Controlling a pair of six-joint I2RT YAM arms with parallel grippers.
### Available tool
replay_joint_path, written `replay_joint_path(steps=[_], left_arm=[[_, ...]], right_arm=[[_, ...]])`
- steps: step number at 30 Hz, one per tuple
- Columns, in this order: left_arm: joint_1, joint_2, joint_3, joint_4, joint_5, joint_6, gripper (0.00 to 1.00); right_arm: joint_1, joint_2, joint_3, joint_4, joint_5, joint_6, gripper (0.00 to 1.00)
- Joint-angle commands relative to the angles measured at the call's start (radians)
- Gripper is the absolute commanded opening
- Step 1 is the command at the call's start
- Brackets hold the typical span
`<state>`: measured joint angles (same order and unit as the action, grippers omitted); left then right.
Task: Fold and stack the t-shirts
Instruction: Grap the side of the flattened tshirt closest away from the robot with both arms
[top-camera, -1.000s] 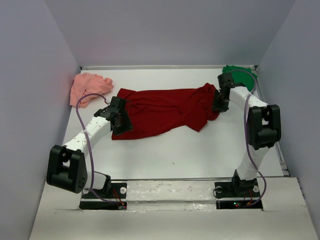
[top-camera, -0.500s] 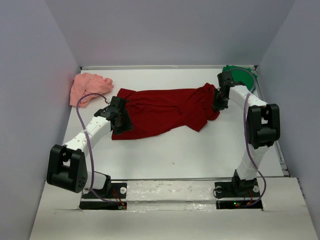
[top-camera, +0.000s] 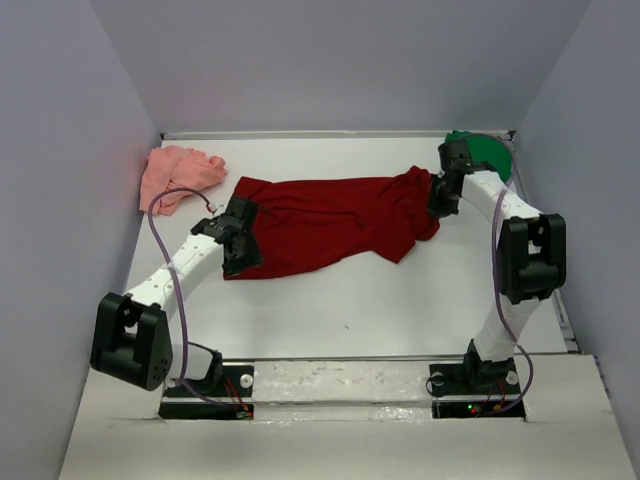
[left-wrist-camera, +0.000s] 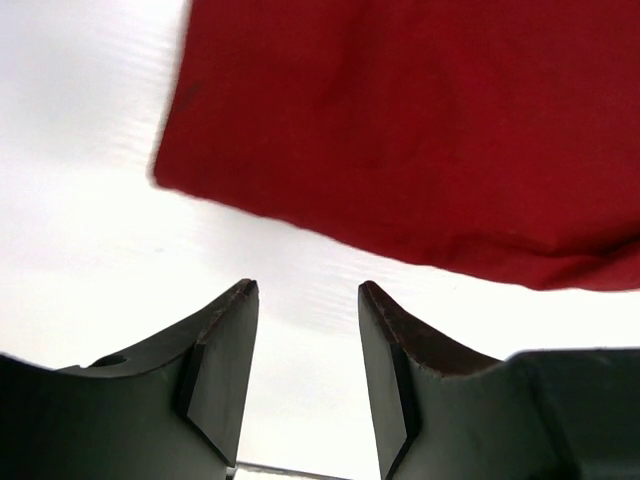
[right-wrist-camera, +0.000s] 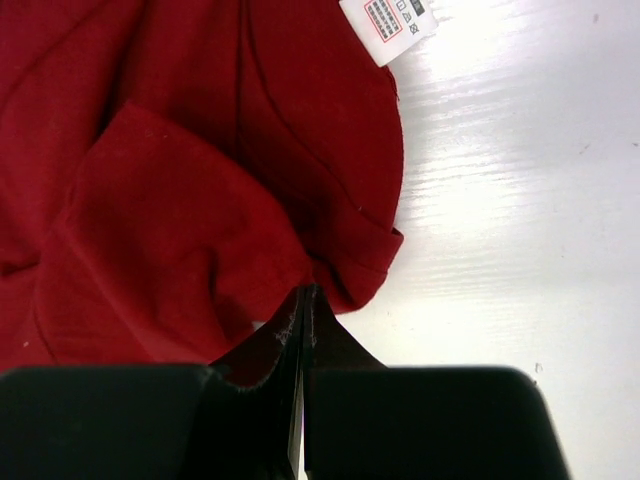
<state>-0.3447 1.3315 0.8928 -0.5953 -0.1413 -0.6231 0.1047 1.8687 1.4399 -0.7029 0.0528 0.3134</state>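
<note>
Light, limp dark red cloth t-shirt (top-camera: 330, 215), best gripped at hem corners; right hand (right-wrist-camera: 303, 293) shut and empty above its edge, left hand (left-wrist-camera: 305, 292) half-open, empty.

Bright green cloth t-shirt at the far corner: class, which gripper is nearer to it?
Right. The right gripper is close by the green t-shirt, shut and empty above the dark red cloth t-shirt; the left gripper hangs open at that shirt's opposite end.
</note>
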Motion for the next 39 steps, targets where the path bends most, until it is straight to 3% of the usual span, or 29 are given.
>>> replay_joint_path(steps=[1,6,15,22,26,34,39], left_arm=[[-0.033,-0.003,0.092,-0.197,-0.265,-0.111,0.55],[-0.074,0.096,0.118,-0.316,-0.359,-0.156,0.55],[-0.063,0.282,0.092,-0.186,-0.265,-0.15,0.54],[-0.05,0.357,0.118,-0.195,-0.342,-0.174,0.54],[-0.033,0.416,0.169,-0.274,-0.455,-0.21,0.54],[-0.017,0.282,0.149,-0.264,-0.431,-0.224,0.53],[-0.016,0.131,0.1,-0.176,-0.284,-0.162,0.53]], right_arm=[[-0.005,-0.086,0.016,0.01,0.007,0.007,0.0],[-0.005,-0.123,-0.002,0.019,-0.019,0.001,0.0],[0.004,-0.192,-0.029,0.029,-0.072,0.0,0.0],[0.004,-0.221,-0.036,0.028,-0.079,-0.004,0.0],[0.004,-0.221,-0.047,0.032,-0.094,-0.005,0.0],[0.013,-0.217,-0.049,0.042,-0.11,-0.007,0.0],[0.013,-0.213,-0.056,0.04,-0.103,-0.007,0.0]])
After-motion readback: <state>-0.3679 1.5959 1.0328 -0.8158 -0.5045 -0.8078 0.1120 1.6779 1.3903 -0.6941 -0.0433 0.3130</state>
